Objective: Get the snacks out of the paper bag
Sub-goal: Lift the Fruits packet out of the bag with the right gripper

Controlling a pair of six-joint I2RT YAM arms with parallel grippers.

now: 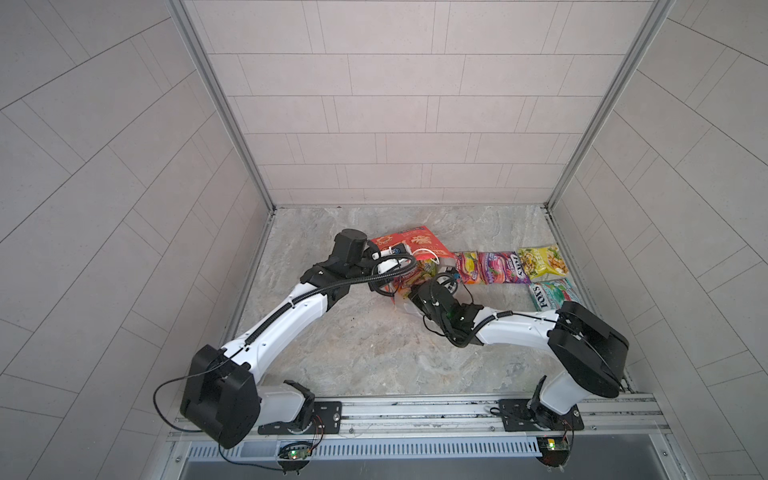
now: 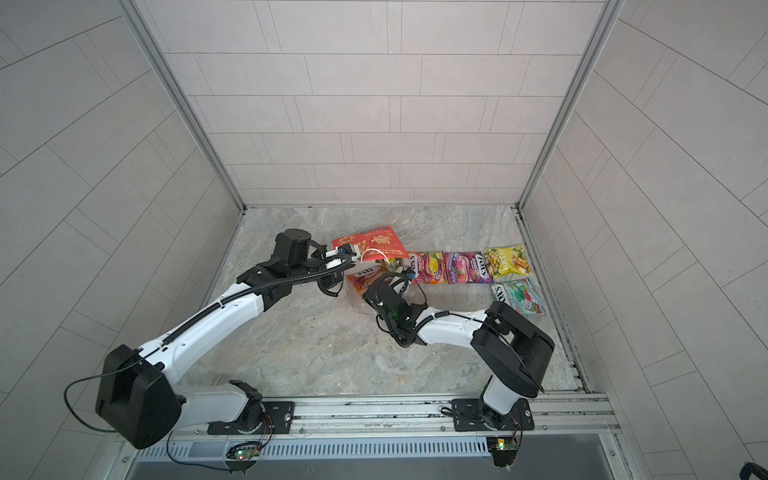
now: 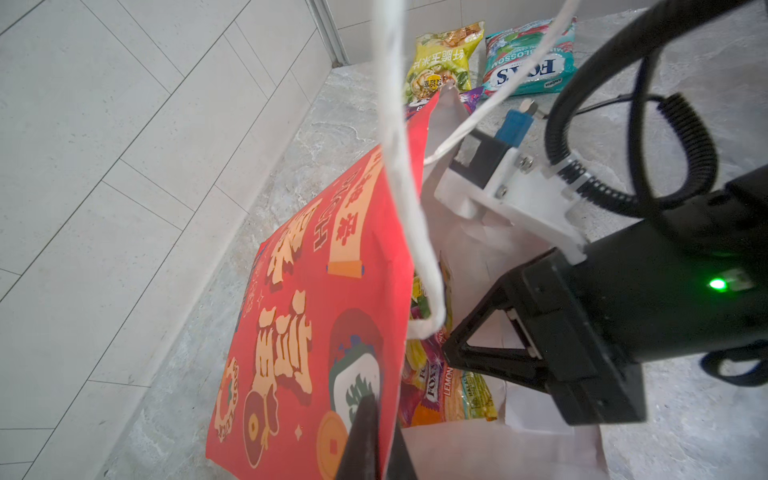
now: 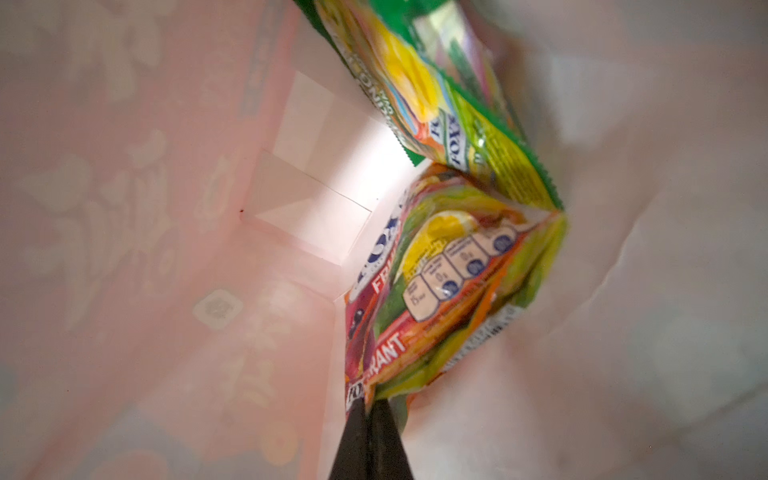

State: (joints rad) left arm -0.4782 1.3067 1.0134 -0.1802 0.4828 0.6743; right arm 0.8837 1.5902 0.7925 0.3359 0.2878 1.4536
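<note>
The red paper bag (image 1: 411, 241) (image 3: 324, 311) lies on its side at the back centre, mouth toward the right arm. My left gripper (image 3: 382, 424) is shut on the bag's upper wall at the rim, holding the mouth open. My right gripper (image 4: 368, 405) is inside the bag, shut on the edge of an orange and yellow-green FOX'S packet (image 4: 449, 291) (image 3: 449, 395). A green packet (image 4: 436, 91) lies deeper in. Several snacks lie outside to the right: an orange-pink one (image 1: 467, 268), a purple one (image 1: 500, 268), a yellow-green one (image 1: 542, 262) and a teal one (image 1: 552, 293).
Tiled walls close in the marble floor (image 1: 374, 353) on three sides. The right wall's metal rail (image 1: 569, 266) runs just beyond the laid-out packets. A white cord handle (image 3: 399, 166) hangs across the left wrist view. The arms' base rail (image 1: 415, 411) runs along the front.
</note>
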